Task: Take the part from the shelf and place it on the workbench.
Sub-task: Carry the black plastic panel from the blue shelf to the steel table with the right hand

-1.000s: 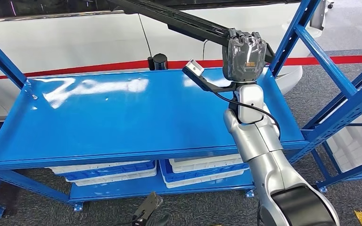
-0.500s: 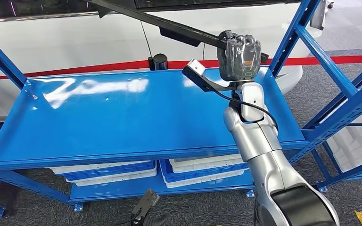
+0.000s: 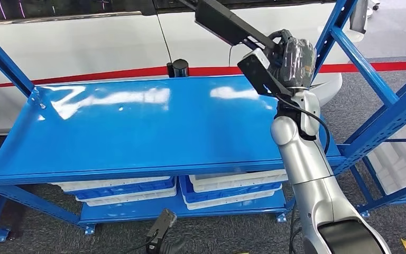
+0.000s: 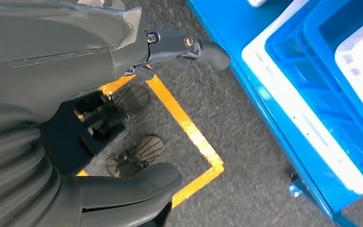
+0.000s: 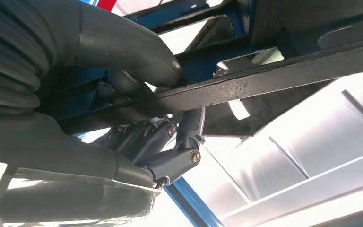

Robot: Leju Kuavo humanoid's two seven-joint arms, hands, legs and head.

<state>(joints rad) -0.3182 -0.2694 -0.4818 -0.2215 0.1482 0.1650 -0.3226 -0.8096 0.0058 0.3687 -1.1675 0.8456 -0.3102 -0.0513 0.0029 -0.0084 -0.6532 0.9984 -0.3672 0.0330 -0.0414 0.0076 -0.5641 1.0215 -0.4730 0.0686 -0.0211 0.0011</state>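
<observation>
The part is a long black bar (image 3: 227, 24) with a thicker boxy section, raised in the air above the back right of the blue shelf (image 3: 137, 132). My right hand (image 3: 294, 58) grips it near its lower end. The bar slants up to the left, out of the picture. In the right wrist view my thumb and fingers (image 5: 137, 61) wrap around the black bar (image 5: 264, 82). My left hand (image 4: 123, 118) hangs low over the floor with its fingers apart and nothing in it.
The shelf's top deck is bare and glossy. Blue and white crates (image 3: 127, 190) sit on the tier below it. A blue upright with a diagonal brace (image 3: 349, 53) stands close to the right of my right hand. Yellow floor tape (image 4: 194, 137) lies beside the shelf's base.
My right hand has swung right and slightly up with the bar, which now slants more steeply. The view has shifted a little too.
</observation>
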